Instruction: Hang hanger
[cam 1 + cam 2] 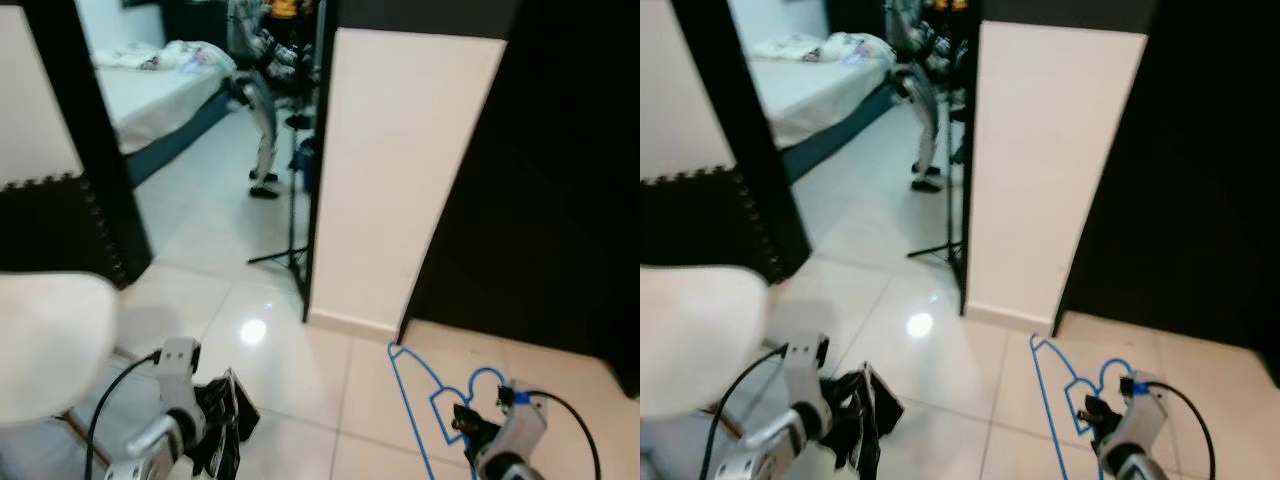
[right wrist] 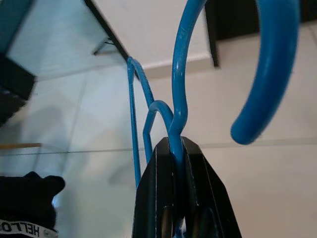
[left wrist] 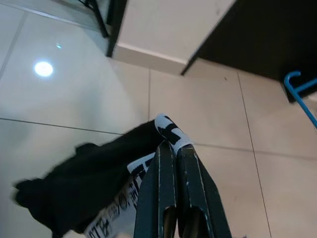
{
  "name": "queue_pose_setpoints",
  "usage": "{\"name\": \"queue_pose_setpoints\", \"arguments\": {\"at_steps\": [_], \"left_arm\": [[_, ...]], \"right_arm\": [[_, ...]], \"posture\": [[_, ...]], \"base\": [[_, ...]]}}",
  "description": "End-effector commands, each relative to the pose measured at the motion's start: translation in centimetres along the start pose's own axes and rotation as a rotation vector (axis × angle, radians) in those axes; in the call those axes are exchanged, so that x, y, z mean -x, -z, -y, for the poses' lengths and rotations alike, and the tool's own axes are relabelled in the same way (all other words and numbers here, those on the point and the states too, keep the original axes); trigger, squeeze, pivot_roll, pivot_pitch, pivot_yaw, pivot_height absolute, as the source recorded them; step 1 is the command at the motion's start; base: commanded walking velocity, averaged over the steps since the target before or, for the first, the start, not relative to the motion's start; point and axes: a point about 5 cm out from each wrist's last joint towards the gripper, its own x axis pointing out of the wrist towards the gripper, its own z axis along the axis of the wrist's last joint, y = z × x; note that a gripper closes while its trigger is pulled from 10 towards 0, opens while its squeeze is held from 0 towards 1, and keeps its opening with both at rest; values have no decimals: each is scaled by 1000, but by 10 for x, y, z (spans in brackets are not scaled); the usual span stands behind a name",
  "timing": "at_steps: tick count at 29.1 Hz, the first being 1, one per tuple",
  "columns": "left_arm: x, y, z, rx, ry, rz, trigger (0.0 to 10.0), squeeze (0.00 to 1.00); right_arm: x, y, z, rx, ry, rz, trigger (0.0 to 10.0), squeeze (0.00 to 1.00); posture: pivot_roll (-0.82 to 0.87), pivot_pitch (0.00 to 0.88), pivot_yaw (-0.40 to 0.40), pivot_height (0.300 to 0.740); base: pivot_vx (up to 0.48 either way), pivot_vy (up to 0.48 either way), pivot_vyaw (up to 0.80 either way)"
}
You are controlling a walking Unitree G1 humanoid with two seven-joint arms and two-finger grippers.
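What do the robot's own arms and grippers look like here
Both arms are silver-grey with white wrist housings, and a black cable loops to each. The left gripper and right gripper each have two long, flat black fingers tapering to the tips. A small blue fitting sits on the right wrist.

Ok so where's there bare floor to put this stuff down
Bare tile lies between the white panel and the two grippers, and toward the bed. It is crowded low down: the left gripper holds a black garment, the right gripper holds the blue hanger, and a tripod stands by the panel.
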Motion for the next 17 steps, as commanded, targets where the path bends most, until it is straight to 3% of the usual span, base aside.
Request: {"name": "queue_pose_setpoints", "arguments": {"at_steps": [1, 3, 5, 8, 9, 11, 12, 13, 16, 17], "left_arm": [[-1, 2, 1, -9, -2, -8, 10000, 0], [-5, -5, 3, -68, -13, 2, 10000, 0], [-5, -5, 3, -68, -13, 2, 10000, 0], [-17, -41, 9, -130, -16, 101, 10000, 0], [-17, -41, 9, -130, -16, 101, 10000, 0], [-22, -65, 13, -139, -14, 169, 10000, 0], [-22, -65, 13, -139, -14, 169, 10000, 0], [-24, -80, 15, -137, -12, 205, 10000, 0], [-24, -80, 15, -137, -12, 205, 10000, 0], [-25, -94, 19, -130, -9, 244, 10000, 0]], "right_arm": [[0, 1, 0, -5, -4, 2, 10000, 0], [-1, 1, -1, 4, -13, 3, 10000, 0], [-1, 1, -1, 4, -13, 3, 10000, 0], [-1, -1, -4, 29, -36, 11, 10000, 0], [-1, -1, -4, 29, -36, 11, 10000, 0], [-3, -11, -7, 46, -54, 41, 10000, 0], [-3, -11, -7, 46, -54, 41, 10000, 0], [-5, -24, -11, 76, -81, 69, 10000, 0], [-5, -24, -11, 76, -81, 69, 10000, 0], [-6, -39, -15, 128, -126, 94, 10000, 0]], "posture": [[-22, 8, -18, 740], [-31, 7, -24, 740], [-31, 7, -24, 740], [-24, 8, -23, 740], [-24, 8, -23, 740], [-25, 10, -19, 740], [-25, 10, -19, 740], [-28, 10, -17, 740], [-28, 10, -17, 740], [-31, 10, -15, 740]], "base": [[0, 0, -775], [0, 0, -775], [0, 0, -775], [0, 0, -775], [0, 0, -775], [0, 0, -775], [0, 0, -775], [0, 0, -775], [0, 0, -775], [0, 0, -775]]}}
